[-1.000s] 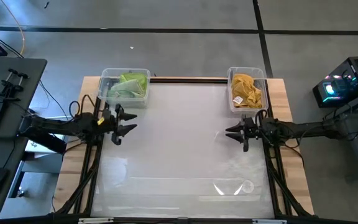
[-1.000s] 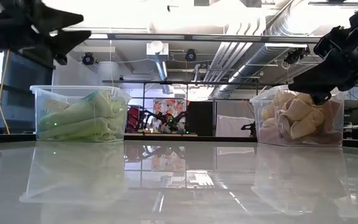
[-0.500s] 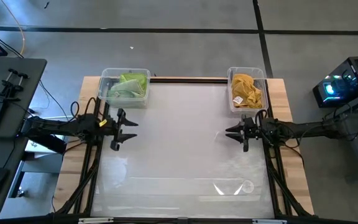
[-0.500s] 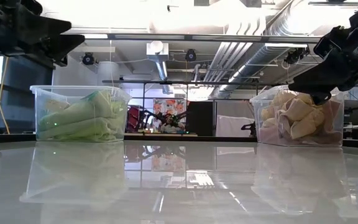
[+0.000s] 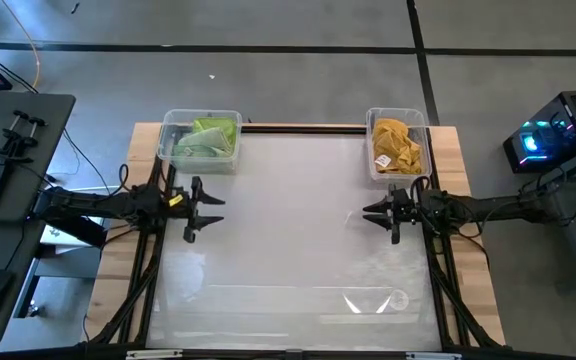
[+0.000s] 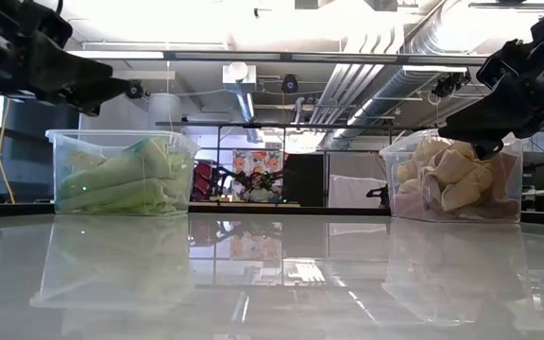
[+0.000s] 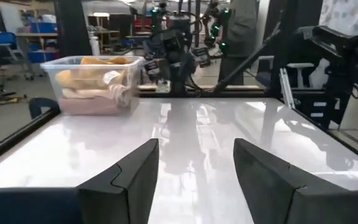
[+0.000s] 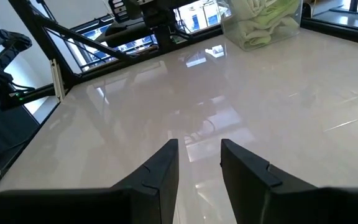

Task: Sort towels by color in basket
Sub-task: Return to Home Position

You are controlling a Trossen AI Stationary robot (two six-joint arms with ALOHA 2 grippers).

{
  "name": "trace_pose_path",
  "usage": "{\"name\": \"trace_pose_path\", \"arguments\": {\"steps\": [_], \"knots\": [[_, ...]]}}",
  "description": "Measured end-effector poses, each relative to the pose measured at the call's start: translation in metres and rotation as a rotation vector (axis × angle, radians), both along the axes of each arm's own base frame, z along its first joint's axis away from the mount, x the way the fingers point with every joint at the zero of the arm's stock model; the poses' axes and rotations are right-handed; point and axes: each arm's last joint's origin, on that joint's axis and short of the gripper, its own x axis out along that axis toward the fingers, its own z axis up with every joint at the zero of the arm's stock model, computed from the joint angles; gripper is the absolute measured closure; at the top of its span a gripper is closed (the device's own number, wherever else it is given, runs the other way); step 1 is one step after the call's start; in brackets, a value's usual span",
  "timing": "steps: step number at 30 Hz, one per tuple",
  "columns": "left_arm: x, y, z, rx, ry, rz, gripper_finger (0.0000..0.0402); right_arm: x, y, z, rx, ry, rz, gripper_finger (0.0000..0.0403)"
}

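Observation:
The towels lie in two clear plastic bins at the table's far edge. Lime and pale green towels (image 5: 206,138) fill the far-left bin (image 5: 171,152). Mustard yellow and tan towels (image 5: 395,146) fill the far-right bin (image 5: 374,165). My left gripper (image 5: 211,211) is open and empty above the table's left side, nearer than the green bin and pointing toward the right. My right gripper (image 5: 370,213) is open and empty above the right side, nearer than the yellow bin and pointing toward the left. No towel lies on the table top.
The glossy white table top (image 5: 288,230) lies between the two grippers. The left wrist view shows the yellow bin (image 7: 98,84) and my right arm (image 7: 173,46) across the table. The right wrist view shows the green bin (image 8: 263,22).
My left gripper has drawn back from the green bin a little toward the table's near edge and has turned level, pointing toward the right. It stays open. My right gripper has kept still.

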Motion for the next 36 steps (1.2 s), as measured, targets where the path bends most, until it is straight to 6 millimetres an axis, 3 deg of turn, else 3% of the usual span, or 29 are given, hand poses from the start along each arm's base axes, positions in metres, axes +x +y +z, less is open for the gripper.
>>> {"name": "trace_pose_path", "arguments": {"steps": [3, 9, 20, 26, 36], "knots": [[0.000, 0.000, -0.001, 0.001, 0.007, -0.001, 0.0243, 0.000, 0.000, 0.000, 0.000, 0.000, 0.000, 0.0289], [0.000, 0.000, -0.008, 0.103, 0.084, -0.021, 0.0386, 0.000, 0.000, 0.000, 0.000, 0.000, 0.000, 0.0289], [-0.001, -0.002, -0.015, 0.234, 0.144, -0.090, 0.0396, 0.000, 0.000, 0.000, 0.000, 0.000, 0.000, 0.0289], [-0.001, -0.001, -0.015, 0.046, 0.156, -0.051, 0.0393, 0.000, 0.000, 0.000, 0.000, 0.000, 0.000, 0.0289], [-0.001, -0.001, -0.015, 0.029, 0.157, -0.047, 0.0393, 0.000, 0.000, 0.000, 0.000, 0.000, 0.000, 0.0289]]}}
